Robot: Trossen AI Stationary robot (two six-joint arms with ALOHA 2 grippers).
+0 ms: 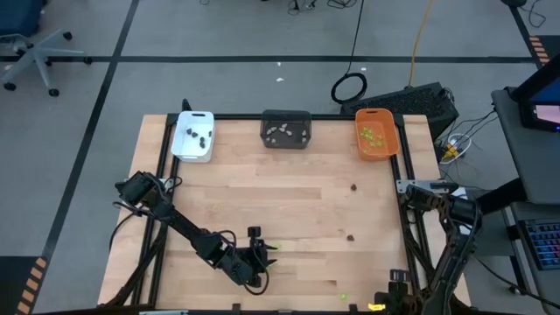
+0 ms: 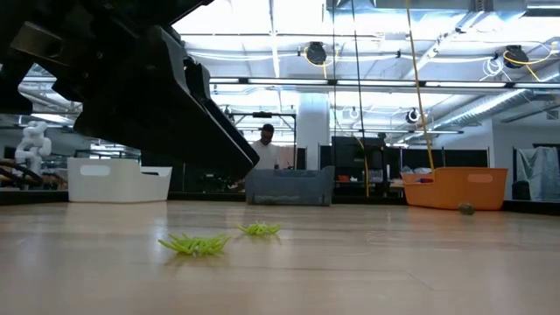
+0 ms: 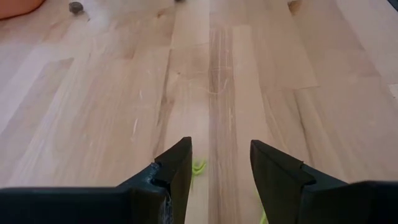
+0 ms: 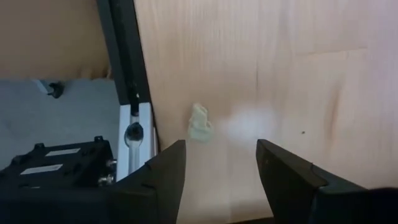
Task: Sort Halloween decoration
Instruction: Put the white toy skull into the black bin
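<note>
The left gripper (image 3: 219, 163) hangs with jaws apart, empty, over a lime green piece (image 3: 198, 167) near the table's front edge. The right gripper (image 4: 221, 163), also parted and empty, hovers by a pale beige piece (image 4: 200, 122) beside the table's black rail (image 4: 124, 81). Farther back 2 dark pieces (image 1: 354, 185) lie loose, with more decorations in the white tray (image 1: 193, 136), grey tray (image 1: 286, 129) and orange tray (image 1: 376, 134).

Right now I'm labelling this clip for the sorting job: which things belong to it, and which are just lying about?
Job:
lime green pieces
dark pieces
beige piece
white tray
dark grey tray
orange tray
left gripper, open over a green piece
right gripper, open

Lying about:
office chair
cable coil
</note>
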